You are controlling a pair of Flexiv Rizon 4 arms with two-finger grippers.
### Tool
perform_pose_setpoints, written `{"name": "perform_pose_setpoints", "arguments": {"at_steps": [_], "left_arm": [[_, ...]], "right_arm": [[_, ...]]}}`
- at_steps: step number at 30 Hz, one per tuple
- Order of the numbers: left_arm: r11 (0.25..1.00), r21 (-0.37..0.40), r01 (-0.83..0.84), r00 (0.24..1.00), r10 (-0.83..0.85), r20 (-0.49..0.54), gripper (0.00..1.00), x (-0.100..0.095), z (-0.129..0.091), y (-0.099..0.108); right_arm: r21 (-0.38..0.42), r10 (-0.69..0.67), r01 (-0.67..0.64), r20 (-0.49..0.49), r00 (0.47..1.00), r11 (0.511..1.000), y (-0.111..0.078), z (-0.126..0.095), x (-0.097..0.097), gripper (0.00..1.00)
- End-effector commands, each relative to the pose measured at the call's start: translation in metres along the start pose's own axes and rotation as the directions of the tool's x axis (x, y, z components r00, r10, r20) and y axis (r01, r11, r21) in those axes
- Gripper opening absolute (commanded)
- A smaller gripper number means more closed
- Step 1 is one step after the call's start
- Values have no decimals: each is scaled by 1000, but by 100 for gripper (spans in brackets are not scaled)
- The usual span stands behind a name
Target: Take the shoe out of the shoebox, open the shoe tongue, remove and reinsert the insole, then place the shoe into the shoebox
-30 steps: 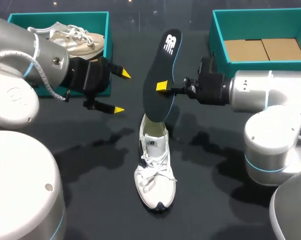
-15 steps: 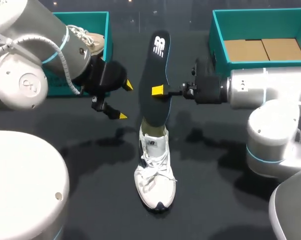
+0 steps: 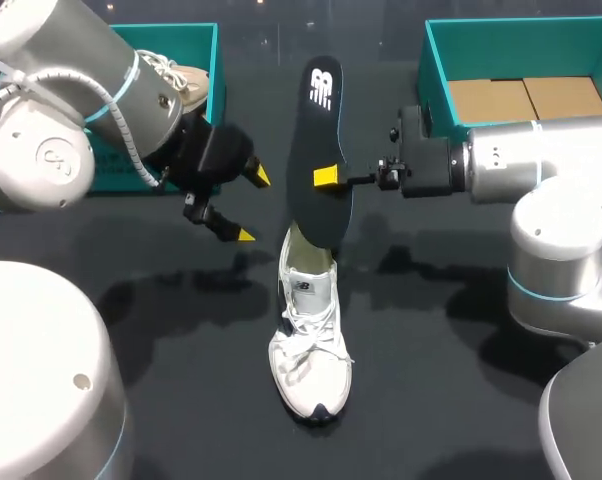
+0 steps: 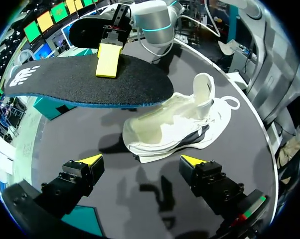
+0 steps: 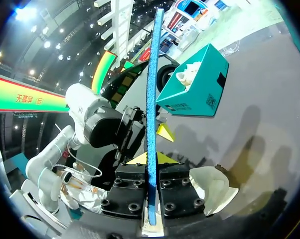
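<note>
Insole (image 5: 151, 99) sits edge-on between right fingers (image 5: 131, 189); overhead, its black face shows.

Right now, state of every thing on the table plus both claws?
insole: out of the white shoe, held off the table
white shoe: upright on the table, tongue open
right claw: shut on insole
left claw: open, empty
left shoebox: open, beige shoe inside
right shoebox: open, empty
</note>
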State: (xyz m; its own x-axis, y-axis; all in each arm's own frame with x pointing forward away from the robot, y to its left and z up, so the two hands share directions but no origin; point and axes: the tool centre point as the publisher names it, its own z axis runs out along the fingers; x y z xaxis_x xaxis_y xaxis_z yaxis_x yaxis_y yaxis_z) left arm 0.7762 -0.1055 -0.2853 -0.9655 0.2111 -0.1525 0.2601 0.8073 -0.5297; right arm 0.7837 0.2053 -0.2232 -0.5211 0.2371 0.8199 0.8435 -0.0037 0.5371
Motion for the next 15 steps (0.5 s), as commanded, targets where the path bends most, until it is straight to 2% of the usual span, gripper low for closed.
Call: {"name": "perform_pose_setpoints", "arguments": {"at_steps": [1,7,8,15], "left_arm": [[999,6,36,999,-36,-25,100,2,9,10],[996,6,93,994,-93,-55,100,12,17,24],[996,-9,90,994,-90,-63,100,14,18,27],[996,-9,90,994,-90,-63,100,14,18,27]], "right_arm": [[1,-21,21,-22,1000,1000,-5,8,-4,0],[9,-107,108,-74,992,994,-14,21,-11,0],[5,-153,153,-47,987,988,-15,22,-12,0],[5,-153,153,-47,987,988,-15,22,-12,0]]}}
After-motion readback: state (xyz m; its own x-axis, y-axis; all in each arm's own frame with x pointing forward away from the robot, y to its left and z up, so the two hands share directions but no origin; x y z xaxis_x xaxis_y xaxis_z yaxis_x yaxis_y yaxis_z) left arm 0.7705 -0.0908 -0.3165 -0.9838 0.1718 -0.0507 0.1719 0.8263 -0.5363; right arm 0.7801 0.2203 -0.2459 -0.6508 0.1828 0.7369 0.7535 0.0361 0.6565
